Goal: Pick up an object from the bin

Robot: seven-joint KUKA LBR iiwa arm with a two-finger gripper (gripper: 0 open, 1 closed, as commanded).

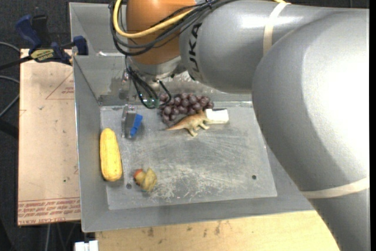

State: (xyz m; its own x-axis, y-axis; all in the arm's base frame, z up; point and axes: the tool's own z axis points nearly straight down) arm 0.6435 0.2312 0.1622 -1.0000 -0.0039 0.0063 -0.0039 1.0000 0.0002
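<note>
My gripper (130, 85) hangs under the arm's orange dome at the back left of the bin, low over the floor. Just below it lies a small blue and grey thing (135, 125). Whether the gripper touches it is not clear. A bunch of purple toy grapes (185, 104) lies to its right. A tan toy dinosaur (189, 122) lies in front of the grapes, and a white block (217, 116) sits beside them.
A yellow corn cob (110, 154) lies along the left side of the bin floor. A small yellow and red toy (144, 178) sits near the front. The big grey arm covers the bin's right side and back right corner.
</note>
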